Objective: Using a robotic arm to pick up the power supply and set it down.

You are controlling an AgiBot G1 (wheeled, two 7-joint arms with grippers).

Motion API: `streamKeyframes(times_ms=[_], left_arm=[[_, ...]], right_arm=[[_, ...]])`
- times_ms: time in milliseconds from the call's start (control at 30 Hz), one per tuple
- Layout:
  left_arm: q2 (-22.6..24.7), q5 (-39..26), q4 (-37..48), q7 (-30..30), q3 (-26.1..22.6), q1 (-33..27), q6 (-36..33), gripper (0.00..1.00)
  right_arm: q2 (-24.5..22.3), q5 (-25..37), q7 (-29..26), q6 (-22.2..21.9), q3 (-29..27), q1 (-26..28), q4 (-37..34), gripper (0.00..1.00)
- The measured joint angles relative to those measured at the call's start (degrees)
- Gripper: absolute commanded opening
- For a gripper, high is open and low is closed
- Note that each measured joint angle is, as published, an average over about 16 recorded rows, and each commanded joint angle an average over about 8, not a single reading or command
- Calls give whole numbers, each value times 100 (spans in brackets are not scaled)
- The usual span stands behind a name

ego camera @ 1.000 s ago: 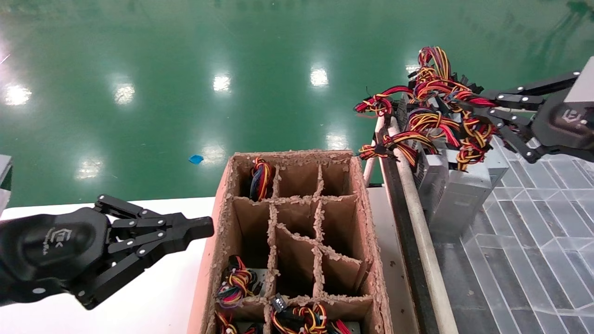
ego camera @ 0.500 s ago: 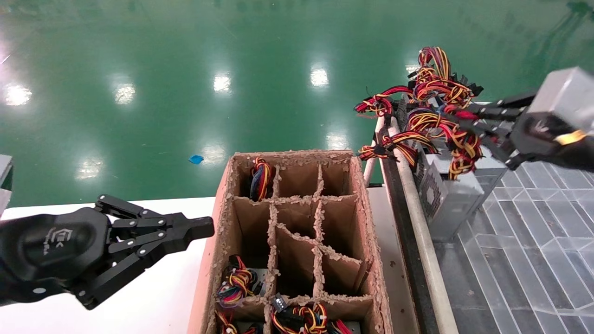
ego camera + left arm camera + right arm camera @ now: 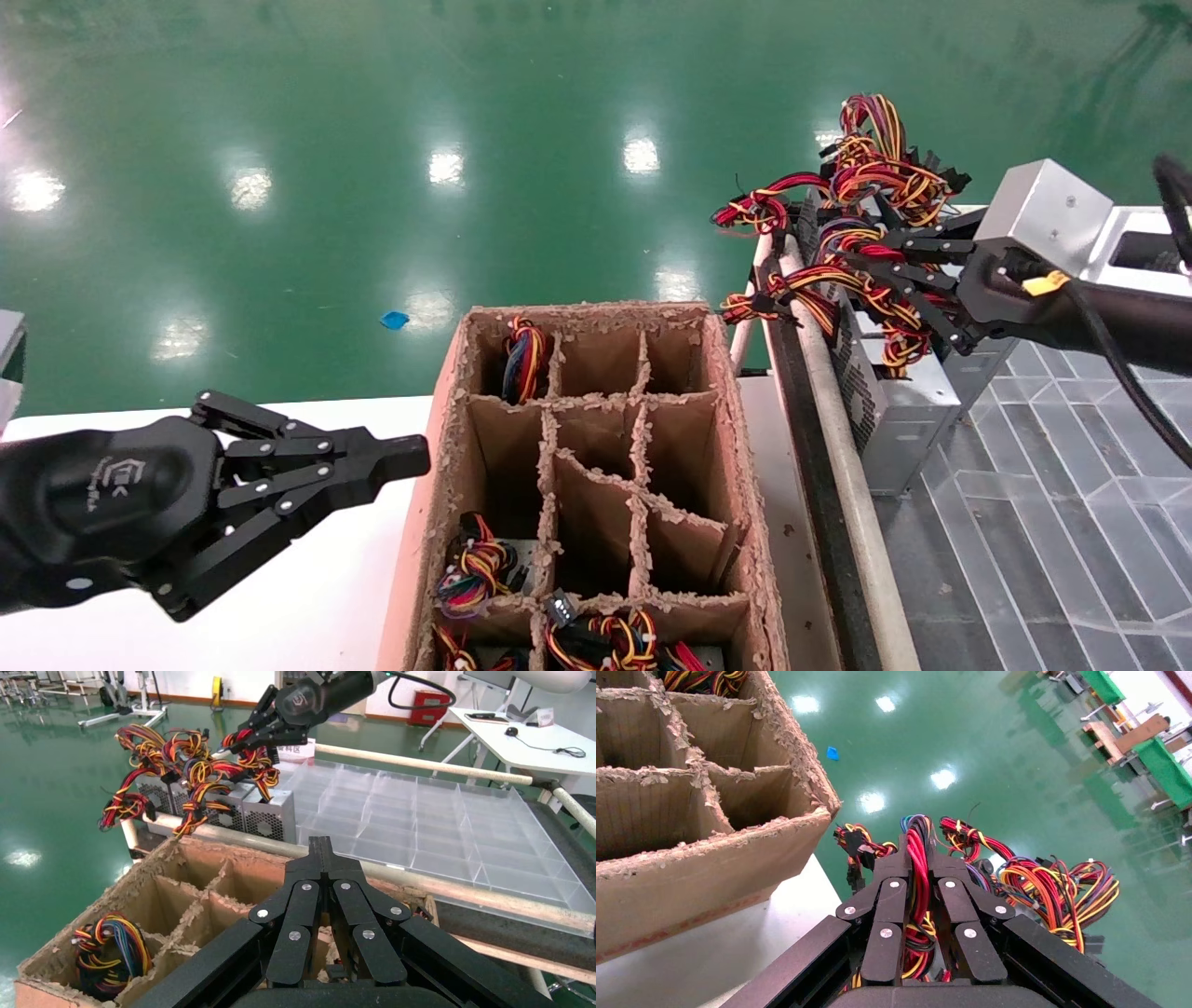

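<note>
The right gripper has swung round since the earlier frames: its silver block now faces up and its fingers point left across the wire bundle. Its fingers are clamped on a bunch of red, yellow and black wires, seen pinched between the pads in the right wrist view. The power supply, a grey box with a perforated side, stands set down under those slack wires and sits lower and further left than a second ago, its base near the tray. More grey units stand just behind it, their wires tangled together.

The left gripper has not moved; it hovers over the white table with fingers pressed together on nothing, just left of the cardboard box.

The box is split into compartments by ragged dividers; wires lie in the far-left one and in several near ones. A pale rail runs between box and clear tray. Beyond lies a glossy green floor with lamp reflections.
</note>
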State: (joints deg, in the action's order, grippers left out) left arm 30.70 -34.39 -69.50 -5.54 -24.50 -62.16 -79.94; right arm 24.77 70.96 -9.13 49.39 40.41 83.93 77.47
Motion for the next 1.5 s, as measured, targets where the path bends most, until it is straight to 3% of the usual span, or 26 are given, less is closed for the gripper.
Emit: streamKeyframes(times_ms=[533, 1000, 1433, 1500], left_arm=[[0, 0, 0, 0, 0, 0, 0, 0], [0, 0, 0, 0, 0, 0, 0, 0], [0, 0, 0, 0, 0, 0, 0, 0], [0, 0, 0, 0, 0, 0, 0, 20]], right_arm=[[76, 179, -278, 293, 42, 354, 29, 100], [156, -887, 441, 172, -418, -159, 13, 100], [330, -1383, 531, 816, -863, -605, -57, 100], [361, -1453, 499, 944, -935, -680, -72, 100]])
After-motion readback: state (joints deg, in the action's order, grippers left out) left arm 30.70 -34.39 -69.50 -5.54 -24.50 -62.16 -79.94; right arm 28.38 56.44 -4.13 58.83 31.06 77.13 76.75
